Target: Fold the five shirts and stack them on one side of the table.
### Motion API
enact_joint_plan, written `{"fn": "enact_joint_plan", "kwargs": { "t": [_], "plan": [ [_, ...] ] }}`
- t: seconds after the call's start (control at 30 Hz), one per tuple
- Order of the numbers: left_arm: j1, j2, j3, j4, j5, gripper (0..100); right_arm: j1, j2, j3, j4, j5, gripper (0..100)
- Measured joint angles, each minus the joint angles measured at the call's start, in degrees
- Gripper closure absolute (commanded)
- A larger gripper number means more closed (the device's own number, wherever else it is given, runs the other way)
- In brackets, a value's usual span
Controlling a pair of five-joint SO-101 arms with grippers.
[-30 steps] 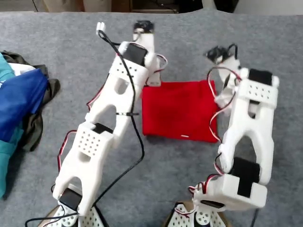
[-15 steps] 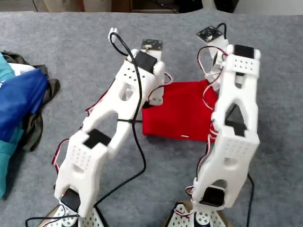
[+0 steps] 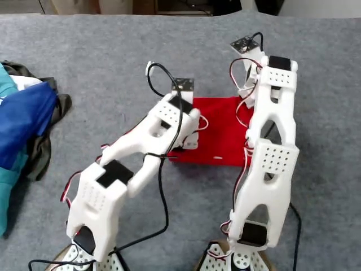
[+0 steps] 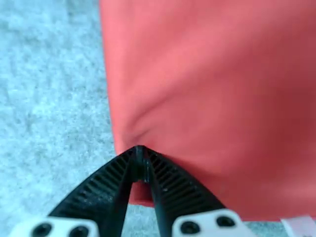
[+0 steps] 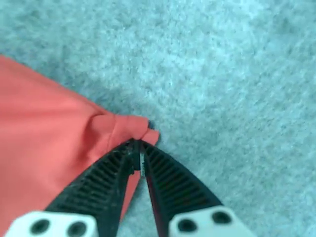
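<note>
At table centre, left gripper (image 4: pixel 139 159) is pressing on red shirt (image 3: pixel 220 135) by its left edge, right gripper (image 5: pixel 137 150) on its far-right corner; grey table (image 3: pixel 101 62) is showing beyond both edges.

The red shirt (image 3: pixel 220 132) lies folded into a flat rectangle in the middle of the worktop (image 3: pixel 316 68), one far corner bunched where I press on it. The other shirts (image 3: pixel 22 121), blue, teal and dark, sit heaped at the left edge.
</note>
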Motion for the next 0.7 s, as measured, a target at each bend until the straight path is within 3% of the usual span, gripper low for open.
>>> {"fn": "enact_joint_plan", "kwargs": {
  "t": [0.23, 0.7],
  "plan": [
    [-0.3, -2.0, 5.2, -4.4, 0.1, 98, 0.0, 1.9, -2.8, 1.1, 0.0, 99.3],
    [-0.4, -11.0, -0.2, -4.4, -2.3, 98, 0.0, -1.2, -20.9, 19.3, 2.1, 99.3]
  ]
}}
